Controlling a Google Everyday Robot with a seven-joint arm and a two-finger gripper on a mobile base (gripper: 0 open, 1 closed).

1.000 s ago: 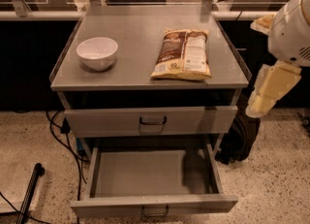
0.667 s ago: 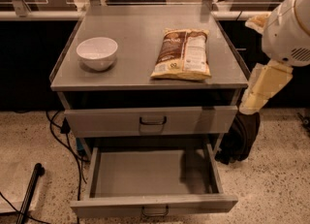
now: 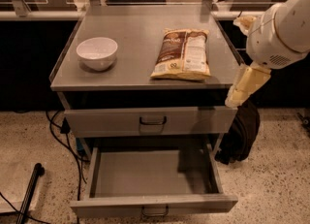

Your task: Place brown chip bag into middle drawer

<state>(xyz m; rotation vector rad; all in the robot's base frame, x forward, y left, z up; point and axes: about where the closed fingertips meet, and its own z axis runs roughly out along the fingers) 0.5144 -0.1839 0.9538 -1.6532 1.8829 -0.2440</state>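
My claw (image 3: 237, 97) hangs off the right side of the desk (image 3: 135, 29), above the height of its top. It is open, and I see nothing in it. The brown chip bag (image 3: 183, 53) lies flat on the right half of the desk, its near end close to the front edge. The middle drawer (image 3: 145, 172) stands pulled out below, with nothing in it.

My first worry is the desk's own edge. I must come in over the rim, and a shallow path would knock my arm against it. The second is the bag itself (puffed, crinkly, slick, I judge). A pinch on its rounded middle may slide off, and a push instead of a grip could send it over the front edge to the floor.

Then the drop. The back part of the open drawer sits under the upper drawer, so only its front part can be reached from above. If I let go too far back, or too near a side wall, the bag may end up propped on a wall and the drawer would not shut cleanly.

The white bowl (image 3: 97, 52) is well apart on the left, so I doubt I would touch it.
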